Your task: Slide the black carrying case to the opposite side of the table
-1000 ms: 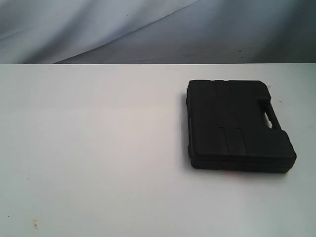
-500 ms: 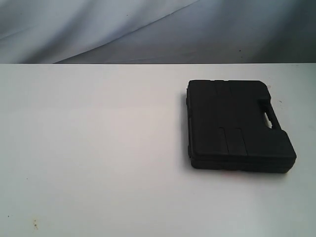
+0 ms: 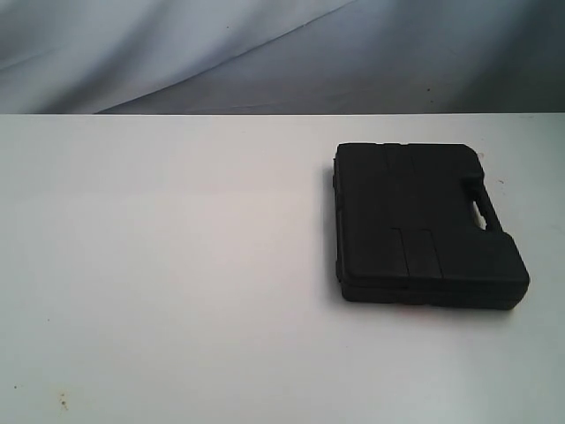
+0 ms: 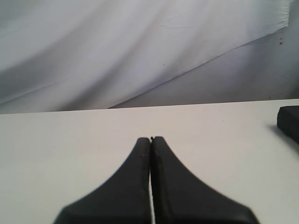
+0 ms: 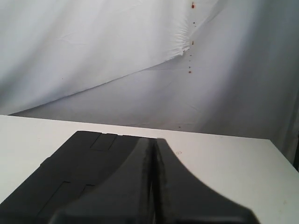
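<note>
The flat black case [image 3: 419, 223] lies on the right half of the white table [image 3: 159, 265], its slot handle along the right edge. Neither arm shows in the exterior view. In the left wrist view my left gripper [image 4: 151, 139] is shut with nothing in it, over bare table, and a corner of the case [image 4: 289, 121] shows at the frame's edge. In the right wrist view my right gripper [image 5: 154, 141] is shut and empty, with the case [image 5: 74, 163] spreading out in front of and beside its fingers. Neither gripper is touching the case.
A grey-white cloth backdrop [image 3: 265, 53] hangs behind the table's far edge. A few small dark specks [image 3: 62, 399] mark the table near the front left corner. Bare tabletop stretches to the left of the case.
</note>
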Controlling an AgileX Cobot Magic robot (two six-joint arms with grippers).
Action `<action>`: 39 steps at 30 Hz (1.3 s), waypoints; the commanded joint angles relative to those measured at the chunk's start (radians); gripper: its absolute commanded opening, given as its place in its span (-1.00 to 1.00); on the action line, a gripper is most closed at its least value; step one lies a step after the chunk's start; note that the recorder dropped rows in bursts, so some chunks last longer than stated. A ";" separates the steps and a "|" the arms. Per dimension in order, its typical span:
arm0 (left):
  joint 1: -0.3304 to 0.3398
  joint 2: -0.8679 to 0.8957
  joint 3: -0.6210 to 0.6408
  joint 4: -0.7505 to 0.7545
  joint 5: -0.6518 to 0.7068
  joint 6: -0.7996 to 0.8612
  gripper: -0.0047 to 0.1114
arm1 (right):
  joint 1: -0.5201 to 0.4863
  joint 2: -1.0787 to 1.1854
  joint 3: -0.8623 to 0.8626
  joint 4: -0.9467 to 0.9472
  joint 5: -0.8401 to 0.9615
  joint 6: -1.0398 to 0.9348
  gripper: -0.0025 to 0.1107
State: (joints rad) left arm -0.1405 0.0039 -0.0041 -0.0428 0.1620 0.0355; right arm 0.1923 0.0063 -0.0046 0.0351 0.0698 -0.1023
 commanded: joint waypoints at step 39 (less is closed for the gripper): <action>0.002 -0.004 0.004 0.000 -0.008 -0.001 -0.92 | -0.005 -0.006 0.005 0.018 0.025 0.032 -0.96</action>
State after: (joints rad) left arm -0.1405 0.0039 -0.0041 -0.0428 0.1620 0.0361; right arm 0.1923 0.0063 -0.0028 0.0459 0.0917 -0.0731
